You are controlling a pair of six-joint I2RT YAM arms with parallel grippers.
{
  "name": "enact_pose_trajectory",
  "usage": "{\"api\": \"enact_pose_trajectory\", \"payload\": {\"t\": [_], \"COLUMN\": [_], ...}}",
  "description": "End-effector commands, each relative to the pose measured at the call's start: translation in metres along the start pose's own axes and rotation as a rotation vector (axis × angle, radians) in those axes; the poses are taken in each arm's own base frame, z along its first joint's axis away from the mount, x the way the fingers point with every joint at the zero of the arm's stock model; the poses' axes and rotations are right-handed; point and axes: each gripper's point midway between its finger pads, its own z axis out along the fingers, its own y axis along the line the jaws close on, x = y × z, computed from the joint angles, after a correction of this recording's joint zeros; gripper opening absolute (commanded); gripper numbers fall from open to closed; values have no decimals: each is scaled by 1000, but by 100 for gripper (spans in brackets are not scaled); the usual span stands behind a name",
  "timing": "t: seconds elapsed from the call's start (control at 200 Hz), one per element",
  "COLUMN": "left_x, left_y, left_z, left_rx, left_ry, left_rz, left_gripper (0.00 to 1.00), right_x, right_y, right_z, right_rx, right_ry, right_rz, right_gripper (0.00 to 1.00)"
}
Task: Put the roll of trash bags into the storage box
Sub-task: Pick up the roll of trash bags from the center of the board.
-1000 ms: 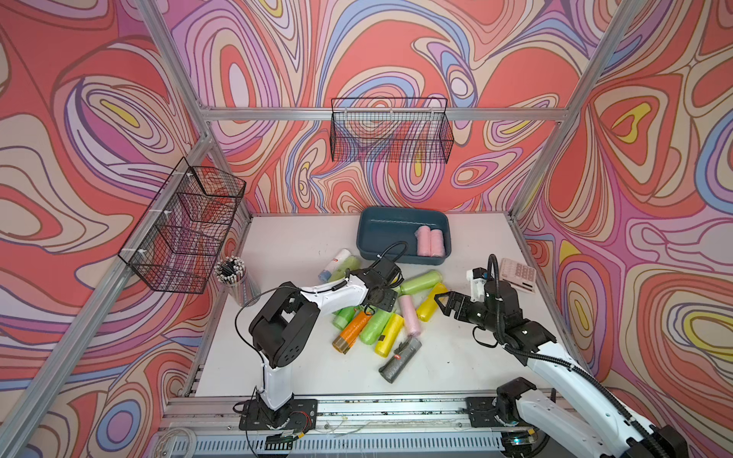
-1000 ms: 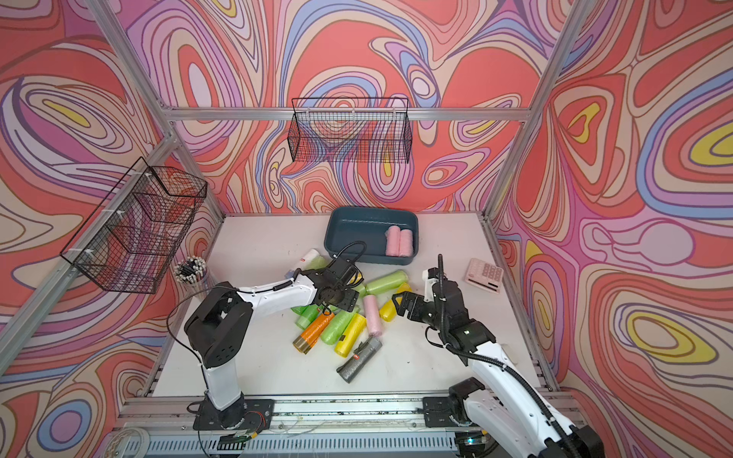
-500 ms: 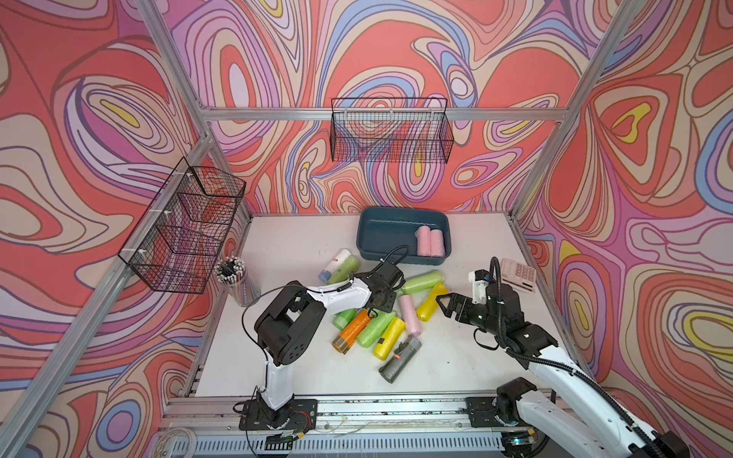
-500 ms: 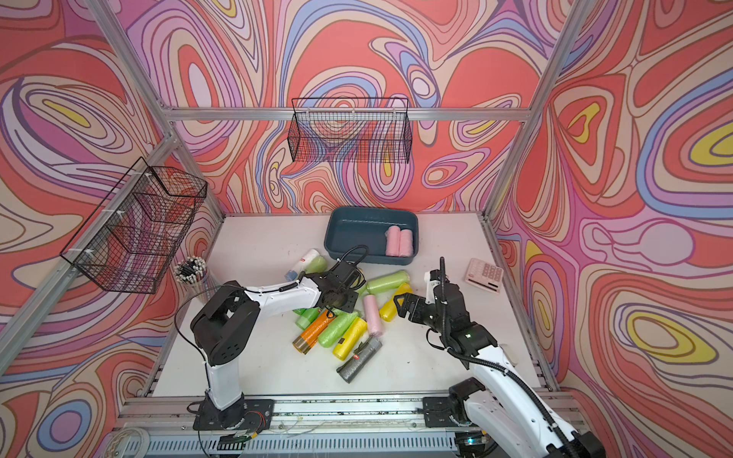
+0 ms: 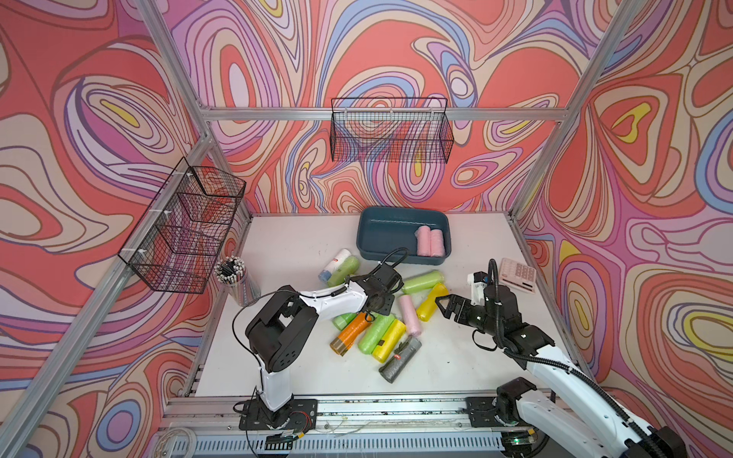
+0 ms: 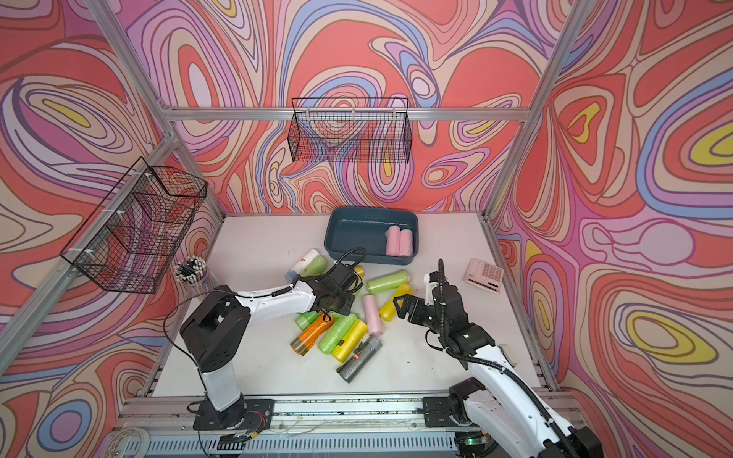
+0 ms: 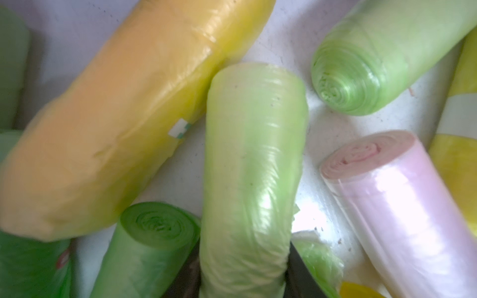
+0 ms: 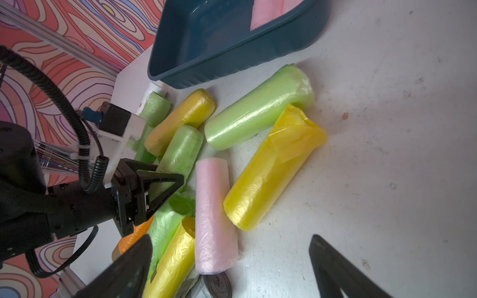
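Note:
Several trash bag rolls lie in a heap at mid-table. My left gripper reaches into the heap and is closing on a pale green roll, which runs lengthwise between its dark fingers. The same roll lies beside a yellow-orange roll in the right wrist view. The teal storage box stands behind the heap and holds two pink rolls. My right gripper hovers open to the right of the heap, by a yellow roll.
A yellow roll, a green roll, an orange roll and a grey roll lie around the heap. A pink calculator sits at the right edge. A pen cup stands left. Wire baskets hang on the walls.
The left gripper's jaws are coming together onto the pale green roll. The right arm has barely moved.

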Motion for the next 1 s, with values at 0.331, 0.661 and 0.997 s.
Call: {"api": "enact_pose_trajectory", "payload": {"t": [0.331,0.661,0.997], "left_x": [-26,-48,-70], "left_y": [-4,-13,-22], "left_z": [-26,-53,-81], "left_rx": [6,58,114], "left_ry": [-84,-151,-224], "left_rz": [-11,-40,-63], "left_gripper": [34,32,30], "right_x": [-7,-11,-15], "right_y": [11,16,23], "right_z": [2,5,8], "right_rx": [-54,-78,-128], "right_ry": [-14,-21,-42], "right_rz": [29,44,76], "right_gripper": [97,97,97]}}
